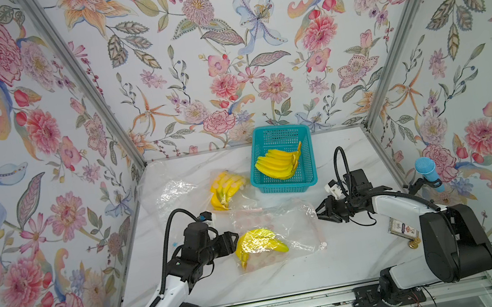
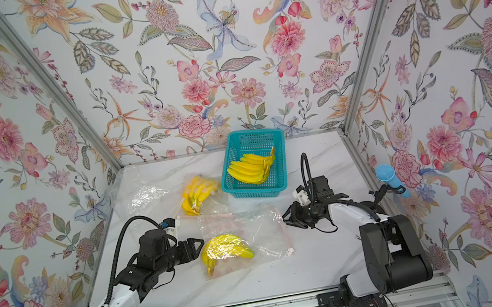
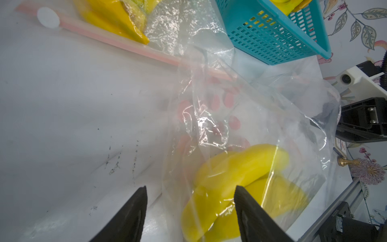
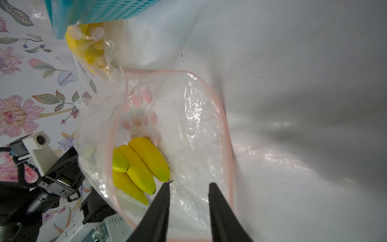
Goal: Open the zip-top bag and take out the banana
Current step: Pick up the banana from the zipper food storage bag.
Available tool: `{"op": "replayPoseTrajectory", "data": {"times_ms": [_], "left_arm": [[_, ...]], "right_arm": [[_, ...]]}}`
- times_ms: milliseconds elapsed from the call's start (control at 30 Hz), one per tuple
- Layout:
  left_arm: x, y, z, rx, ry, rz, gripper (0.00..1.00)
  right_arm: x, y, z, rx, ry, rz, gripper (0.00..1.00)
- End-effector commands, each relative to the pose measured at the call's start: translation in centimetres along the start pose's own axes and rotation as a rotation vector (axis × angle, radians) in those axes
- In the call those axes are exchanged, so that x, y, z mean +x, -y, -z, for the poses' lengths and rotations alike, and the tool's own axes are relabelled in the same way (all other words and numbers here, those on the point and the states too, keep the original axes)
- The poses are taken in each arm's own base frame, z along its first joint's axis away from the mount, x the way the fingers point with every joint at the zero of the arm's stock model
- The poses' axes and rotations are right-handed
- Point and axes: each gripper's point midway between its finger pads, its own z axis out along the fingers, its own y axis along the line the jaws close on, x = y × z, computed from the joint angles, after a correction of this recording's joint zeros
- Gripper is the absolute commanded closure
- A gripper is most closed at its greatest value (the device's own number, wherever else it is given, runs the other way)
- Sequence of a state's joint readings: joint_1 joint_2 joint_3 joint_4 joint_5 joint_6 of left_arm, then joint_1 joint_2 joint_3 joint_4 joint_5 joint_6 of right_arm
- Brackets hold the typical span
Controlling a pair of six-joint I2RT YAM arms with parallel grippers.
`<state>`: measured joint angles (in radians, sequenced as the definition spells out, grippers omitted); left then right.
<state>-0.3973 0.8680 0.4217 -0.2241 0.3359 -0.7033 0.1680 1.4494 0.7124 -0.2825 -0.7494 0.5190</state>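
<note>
Marble tabletop point(image 1: 341, 257): banana point(image 1: 259, 244) in zip-top bag point(image 1: 294, 221), left gripper point(image 1: 236, 240) spread at its bottom, right gripper point(image 1: 318, 212) parted at its mouth

I count 3 banana bunches: basket bunch point(image 1: 277, 164), far bunch point(image 1: 223, 189), near bunch point(image 1: 258, 242). 2 clear bags w/ fruit inside: far bag point(image 1: 247, 195), near bag point(image 1: 297, 220). 1 crumpled plastic point(image 1: 172, 188); can't tell if it's a 3rd bag. 1 teal basket point(image 1: 284, 186). 2 grippers: left gripper point(image 1: 236, 241), right gripper point(image 1: 318, 211). 1 blue mic point(image 1: 427, 172). 1 card point(image 1: 399, 226). 1 gold piece point(image 1: 413, 244).
</note>
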Motion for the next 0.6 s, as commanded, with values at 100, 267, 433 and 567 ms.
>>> {"op": "replayPoseTrajectory", "data": {"times_ms": [100,267,433,567], "left_arm": [[1.2,-0.6,-0.2,0.014,-0.004,0.076,0.33],[2.6,-1.0,-1.1,0.044,-0.021,0.148,0.35],[3.4,-1.2,-2.1,0.059,-0.046,0.185,0.37],[4.2,-1.4,-2.9,0.067,-0.068,0.198,0.38]], "right_arm": [[-0.1,-3.6,-1.1,-0.148,-0.027,0.09,0.69],[1.4,-4.9,-1.1,-0.193,-0.07,0.121,0.66],[3.6,-4.9,-2.2,-0.193,-0.136,0.121,0.62],[5.3,-4.6,-3.5,-0.188,-0.177,0.111,0.6]]}}
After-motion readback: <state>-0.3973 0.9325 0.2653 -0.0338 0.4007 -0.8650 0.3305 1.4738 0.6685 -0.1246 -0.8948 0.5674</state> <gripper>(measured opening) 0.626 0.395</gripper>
